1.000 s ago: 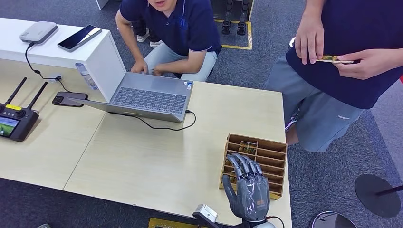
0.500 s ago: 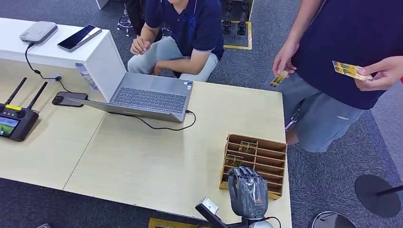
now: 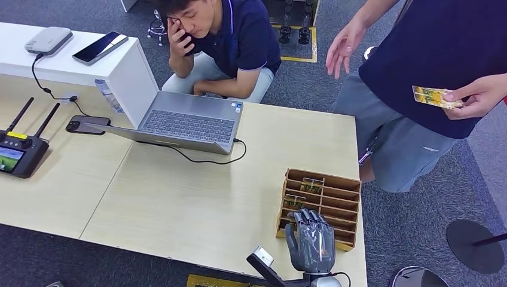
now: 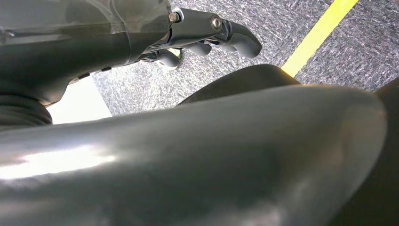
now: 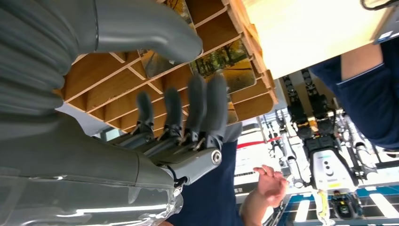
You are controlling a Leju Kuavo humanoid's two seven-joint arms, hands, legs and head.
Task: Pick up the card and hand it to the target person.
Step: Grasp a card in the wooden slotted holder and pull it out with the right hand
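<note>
A wooden slotted rack (image 3: pixel 323 177) stands at the table's near right corner, with one card (image 3: pixel 311 185) in a far slot and another card (image 3: pixel 292 202) lower down. My right hand (image 3: pixel 311 244) hovers over the rack's near side, fingers bent toward the slots and holding nothing. In the right wrist view the thumb (image 5: pixel 141 26) and fingers (image 5: pixel 197 108) are apart over the rack (image 5: pixel 94 89), close to a slotted card (image 5: pixel 223 66). A standing person on the right holds a card (image 3: pixel 435 97). My left hand (image 4: pixel 207 37) hangs over the carpet, holding nothing.
An open laptop (image 3: pixel 191 122) with a trailing cable (image 3: pixel 209 160) sits mid-table, with a seated person (image 3: pixel 233 36) behind it. A phone (image 3: pixel 88 124) and a remote controller (image 3: pixel 18 155) lie at the left. The standing person's other hand (image 3: pixel 342 45) is raised beyond the table's far right corner.
My right hand's fingers have bent down from upright toward the rack. The standing person drew both hands apart and raised one, keeping a card in the other. The seated person raised a hand to his face.
</note>
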